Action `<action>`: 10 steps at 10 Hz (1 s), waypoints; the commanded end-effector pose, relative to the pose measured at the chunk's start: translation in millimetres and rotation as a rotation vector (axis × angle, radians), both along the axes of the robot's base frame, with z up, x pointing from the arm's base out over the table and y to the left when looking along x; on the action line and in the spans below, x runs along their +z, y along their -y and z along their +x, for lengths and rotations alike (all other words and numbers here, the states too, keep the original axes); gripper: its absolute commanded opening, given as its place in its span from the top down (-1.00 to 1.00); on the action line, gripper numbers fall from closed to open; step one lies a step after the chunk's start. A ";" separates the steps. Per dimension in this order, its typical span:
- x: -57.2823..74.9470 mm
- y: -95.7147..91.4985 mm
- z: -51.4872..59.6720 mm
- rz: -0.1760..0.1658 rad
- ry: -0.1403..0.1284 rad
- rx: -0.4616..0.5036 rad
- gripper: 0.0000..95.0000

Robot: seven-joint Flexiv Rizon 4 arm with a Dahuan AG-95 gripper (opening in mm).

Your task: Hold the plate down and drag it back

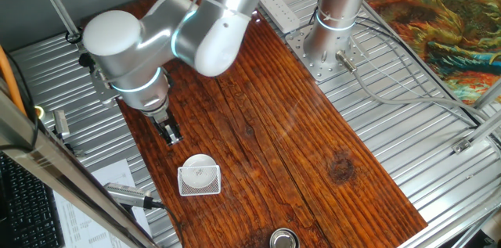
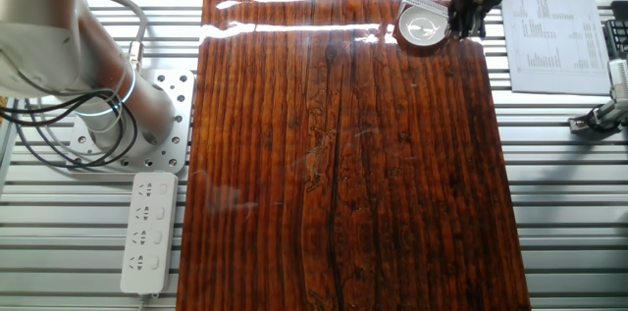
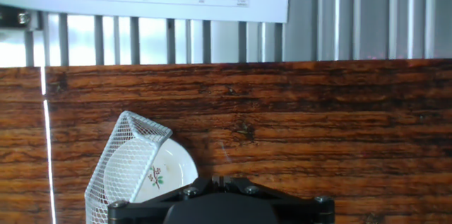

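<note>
The plate [image 1: 197, 162] is small, round and white, and lies near the left edge of the wooden board. A white wire-mesh basket [image 1: 200, 181] lies over its near side. In the hand view the plate [image 3: 169, 171] shows a small flower mark, and the basket [image 3: 120, 160] covers its left half. From the other fixed view the plate [image 2: 420, 26] sits at the board's far right corner. My gripper [image 1: 171, 137] points down just beside the plate, apart from it, fingers together and holding nothing. It also shows as gripper [image 2: 466, 19] and gripper [image 3: 221, 179].
A round metallic cup [image 1: 284, 239] stands at the board's near end. A printed sheet [image 2: 554, 31] lies on the slatted metal table beyond the board's edge. A power strip [image 2: 147, 233] and the arm's base [image 1: 329, 44] are on the opposite side.
</note>
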State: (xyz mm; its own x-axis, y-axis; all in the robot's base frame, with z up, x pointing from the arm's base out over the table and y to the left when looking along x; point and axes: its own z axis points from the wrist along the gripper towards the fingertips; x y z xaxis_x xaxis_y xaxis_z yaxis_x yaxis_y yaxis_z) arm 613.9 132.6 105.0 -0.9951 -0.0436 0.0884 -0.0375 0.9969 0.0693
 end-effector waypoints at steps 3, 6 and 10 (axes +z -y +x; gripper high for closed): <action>-15.7 1.0 -12.9 0.047 0.005 -0.045 0.60; -33.6 -1.2 -19.9 0.078 -0.006 -0.100 0.60; -48.1 -12.5 -19.8 0.090 0.012 -0.118 0.60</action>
